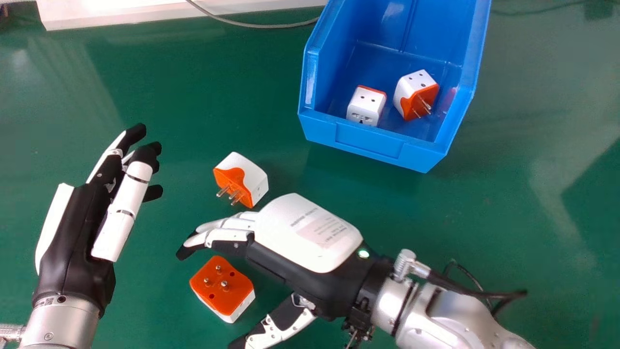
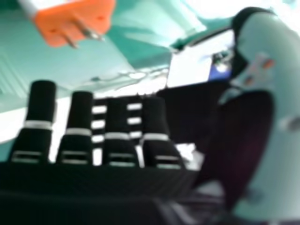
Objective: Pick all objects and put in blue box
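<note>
A green tabletop (image 1: 193, 97) holds a blue box (image 1: 368, 143) at upper right, a plug adapter (image 1: 252, 177) left of centre, another adapter (image 1: 223, 288) lower down, and a cable (image 1: 261, 25) up top.

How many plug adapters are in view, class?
4: one adapter and another inside the blue box; one on the green table beyond the right hand; one nearer, beside its fingers. The hand could hide more.

From above, the head view looks forward and down over the green table (image 1: 193, 97). Close at the right hand (image 1: 310, 237), the other faces past its fingers (image 2: 42, 103); both share that hand and some table.
</note>
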You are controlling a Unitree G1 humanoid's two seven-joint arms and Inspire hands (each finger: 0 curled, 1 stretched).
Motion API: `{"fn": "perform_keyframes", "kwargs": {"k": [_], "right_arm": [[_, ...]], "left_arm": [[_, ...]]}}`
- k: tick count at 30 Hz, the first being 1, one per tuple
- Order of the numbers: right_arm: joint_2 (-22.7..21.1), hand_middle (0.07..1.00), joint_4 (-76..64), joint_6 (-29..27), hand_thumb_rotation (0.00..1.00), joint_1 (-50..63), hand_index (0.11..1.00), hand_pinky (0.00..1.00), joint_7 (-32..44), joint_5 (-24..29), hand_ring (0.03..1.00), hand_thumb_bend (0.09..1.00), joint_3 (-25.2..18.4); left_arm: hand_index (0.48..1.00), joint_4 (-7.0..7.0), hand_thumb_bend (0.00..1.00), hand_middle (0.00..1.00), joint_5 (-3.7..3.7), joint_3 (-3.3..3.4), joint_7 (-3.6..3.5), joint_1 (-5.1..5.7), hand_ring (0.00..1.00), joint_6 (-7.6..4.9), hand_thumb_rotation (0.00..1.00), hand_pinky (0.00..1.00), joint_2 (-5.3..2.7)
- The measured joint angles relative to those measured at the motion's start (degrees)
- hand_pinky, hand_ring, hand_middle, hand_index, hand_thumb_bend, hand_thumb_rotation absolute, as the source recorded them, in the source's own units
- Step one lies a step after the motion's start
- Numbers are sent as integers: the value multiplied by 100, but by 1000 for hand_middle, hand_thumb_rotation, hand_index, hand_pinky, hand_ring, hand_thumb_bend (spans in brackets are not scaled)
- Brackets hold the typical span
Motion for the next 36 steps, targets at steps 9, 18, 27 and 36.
{"fn": "perform_keyframes", "kwargs": {"k": [9, 18, 27, 36], "right_arm": [[179, 820, 572, 130, 69, -796, 768, 638, 379, -388, 785, 395, 294], [288, 816, 1392, 125, 3, -1662, 764, 641, 421, -791, 791, 269, 580], [441, 822, 1771, 246, 0, -2021, 741, 649, 473, -1030, 794, 355, 758], [467, 820, 1968, 243, 0, -2150, 735, 643, 402, -1155, 787, 383, 897]], "left_arm": [[919, -8, 473, 887, 2, 0, 90, -53, 885, 134, 873, 809, -29], [919, -41, 479, 888, 3, 0, 99, -118, 885, 179, 871, 806, -34], [919, -41, 480, 887, 3, -1, 98, -154, 884, 251, 870, 805, -34], [918, -43, 480, 887, 3, -5, 91, -183, 884, 272, 870, 805, -33]]}}
